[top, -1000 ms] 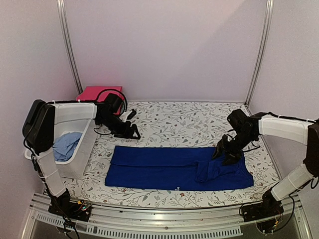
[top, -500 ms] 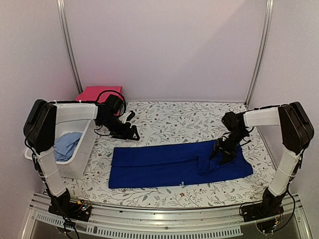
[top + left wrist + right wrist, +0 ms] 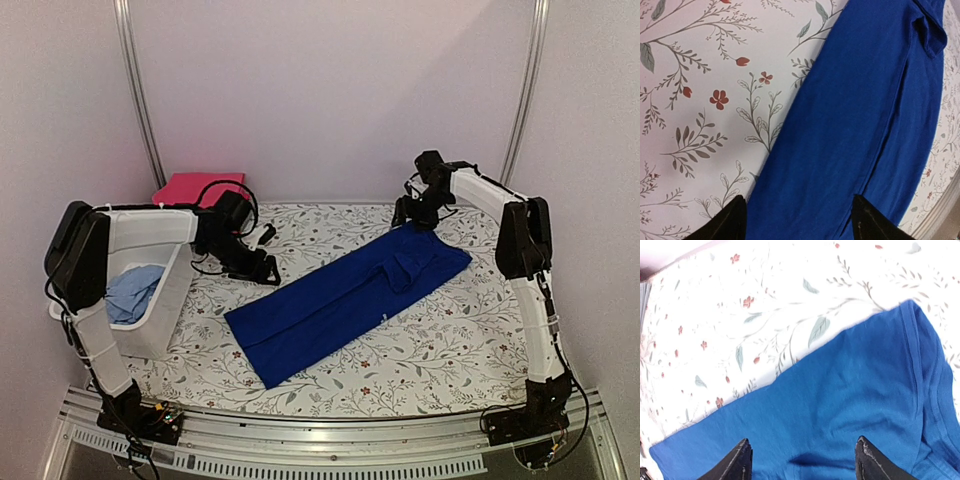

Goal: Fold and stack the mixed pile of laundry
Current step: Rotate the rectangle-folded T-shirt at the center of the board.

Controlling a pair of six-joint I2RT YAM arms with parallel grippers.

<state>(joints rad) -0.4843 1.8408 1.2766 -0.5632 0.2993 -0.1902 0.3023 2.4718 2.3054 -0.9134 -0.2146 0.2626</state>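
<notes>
**Blue trousers lie slantwise between two open grippers**

Top view: the royal-blue trousers (image 3: 340,305) lie flat on the flower-print table (image 3: 440,340), running slantwise. The right gripper (image 3: 415,215) stands at their far end, just at the cloth's edge. The left gripper (image 3: 262,268) is low over the table just beside the trousers' long edge, near their other end. Behind the left gripper and beyond it lies a folded pink-red garment (image 3: 195,187). To its outer side stands the white basket (image 3: 160,322) with a pale-blue garment (image 3: 132,292) inside.

Left wrist view: the left gripper (image 3: 797,220) is spread wide and holds nothing. One finger (image 3: 732,222) is over the bare table (image 3: 705,100) right at the cloth's edge, and the other is over the blue. The trousers (image 3: 865,125) stretch away ahead of the gripper, with a small turned-over flap at their far end.

Right wrist view: the right gripper (image 3: 802,462) is likewise spread wide, with both tips over blue cloth. The trousers (image 3: 850,405) fill the space under and ahead of it, creased between the tips. Beyond their edge is printed table (image 3: 765,300).
</notes>
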